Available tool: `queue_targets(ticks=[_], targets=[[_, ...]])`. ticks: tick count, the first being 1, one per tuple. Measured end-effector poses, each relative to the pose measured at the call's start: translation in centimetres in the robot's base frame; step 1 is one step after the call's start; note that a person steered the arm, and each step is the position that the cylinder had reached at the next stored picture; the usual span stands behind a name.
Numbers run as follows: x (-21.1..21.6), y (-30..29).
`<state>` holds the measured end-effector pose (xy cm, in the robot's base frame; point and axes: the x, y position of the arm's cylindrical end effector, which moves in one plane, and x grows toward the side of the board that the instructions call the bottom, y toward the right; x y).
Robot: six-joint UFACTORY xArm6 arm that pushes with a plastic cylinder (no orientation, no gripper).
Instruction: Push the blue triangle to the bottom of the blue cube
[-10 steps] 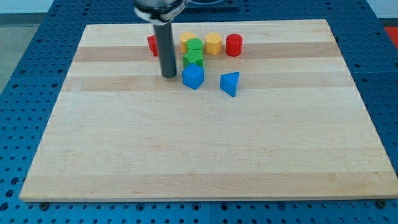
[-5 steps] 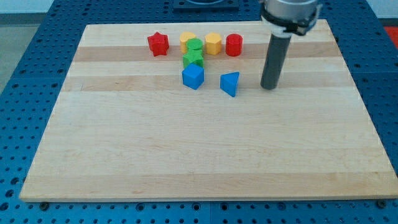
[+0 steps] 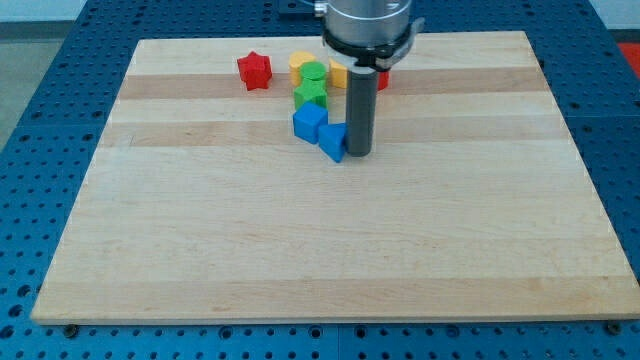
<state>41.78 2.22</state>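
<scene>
Your biggest item is the pale wooden board point(image 3: 300, 240), lying on a blue perforated table point(image 3: 60, 130); most of the board is bare, w/ all blocks grouped nr the view's top. Next in size is the dark rod under the arm's metal collar point(image 3: 366, 22) (no gripper on this rig, so nothing to open or close, just a plain rod). My tip point(image 3: 358, 153) sits touching the view's-right side of the blue triangle block point(image 3: 333, 141), so you're in contact w/ the task piece. The blue cube block point(image 3: 309, 122) is just up-left of the triangle and the two look touching, or very nearly, at the corner. Above the cube sit a green star-ish block point(image 3: 311, 95) and a green cylinder block point(image 3: 314, 72), w/ a yellow block point(image 3: 300, 63) behind them; a 2nd yellow block point(image 3: 338, 72) and a red block point(image 3: 382, 79) are mostly hidden by the rod, shapes not clear. A red star block point(image 3: 254, 70) stands apart at the view's left. Progress, as I judge it: mostly there but not done. The triangle is at the cube's lower-right, not straight below it. What's left is a short nudge toward the view's left, keeping off the cube so it doesn't shift.
</scene>
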Motion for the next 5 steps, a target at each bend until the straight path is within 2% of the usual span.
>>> queue_targets(ticks=[3,5], targets=[[1.2,-3.3],[4.7,-6.8]])
